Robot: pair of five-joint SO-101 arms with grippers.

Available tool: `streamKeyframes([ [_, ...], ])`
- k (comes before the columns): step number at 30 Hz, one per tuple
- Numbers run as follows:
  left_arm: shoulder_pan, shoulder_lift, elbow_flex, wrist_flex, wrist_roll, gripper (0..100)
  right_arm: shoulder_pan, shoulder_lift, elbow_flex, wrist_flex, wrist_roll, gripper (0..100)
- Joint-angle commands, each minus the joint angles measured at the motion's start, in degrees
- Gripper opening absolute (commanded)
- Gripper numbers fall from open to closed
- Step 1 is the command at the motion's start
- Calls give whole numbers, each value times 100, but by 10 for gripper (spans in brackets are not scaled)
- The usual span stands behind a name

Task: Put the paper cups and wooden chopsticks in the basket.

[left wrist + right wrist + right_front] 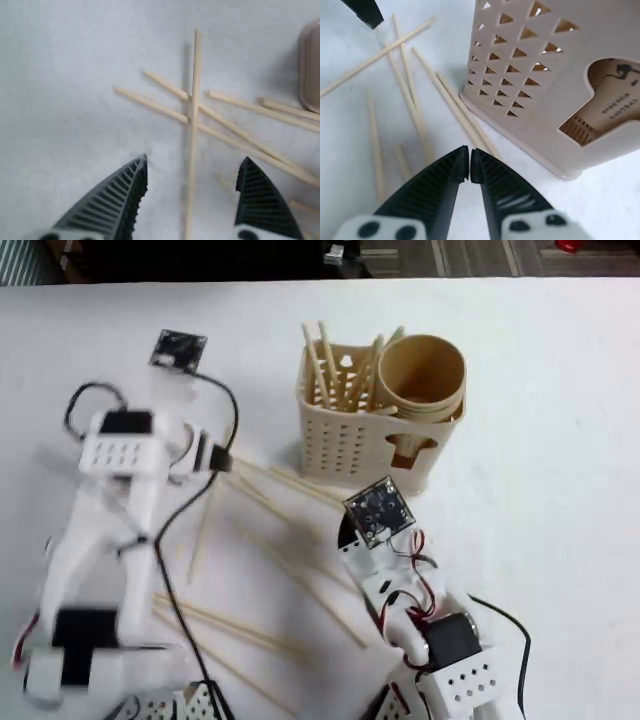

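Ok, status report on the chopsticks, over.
Left gripper open above loose chopsticks. Right gripper shut, empty, beside basket. Paper cup and several chopsticks already in basket. Black cable crosses some loose sticks.

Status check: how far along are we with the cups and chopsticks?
Done: paper cups and several chopsticks stand in the basket. In hand: nothing gripped; left gripper open over one chopstick, right gripper shut, empty. Left: loose chopsticks scattered on the table.

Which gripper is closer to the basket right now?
Right. The right gripper sits shut just beside the basket; the left gripper hangs open over loose chopsticks, farther away.
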Motion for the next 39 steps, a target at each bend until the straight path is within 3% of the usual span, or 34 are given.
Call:
streamKeyframes([
  [1, 136, 1455, -1433, 607, 448, 288, 57, -75, 0, -110, 264, 19],
  [9, 145, 3178, -2673, 1011, 1020, 288, 57, -75, 44, -127, 360, 19],
  [18, 321, 4066, -3323, 1169, 1424, 282, 57, -84, 44, -127, 360, 19],
  [26, 312, 4189, -3473, 1222, 1380, 87, 57, -84, 44, -127, 360, 19],
  [30, 286, 4189, -3490, 1363, 1363, 87, 57, -84, 44, -127, 360, 19],
  [34, 277, 4180, -4000, 2075, 1020, 93, 57, -84, 44, -127, 360, 19],
  [39, 242, 4180, -4826, 3015, 1240, 201, 57, -84, 44, -127, 360, 19],
])
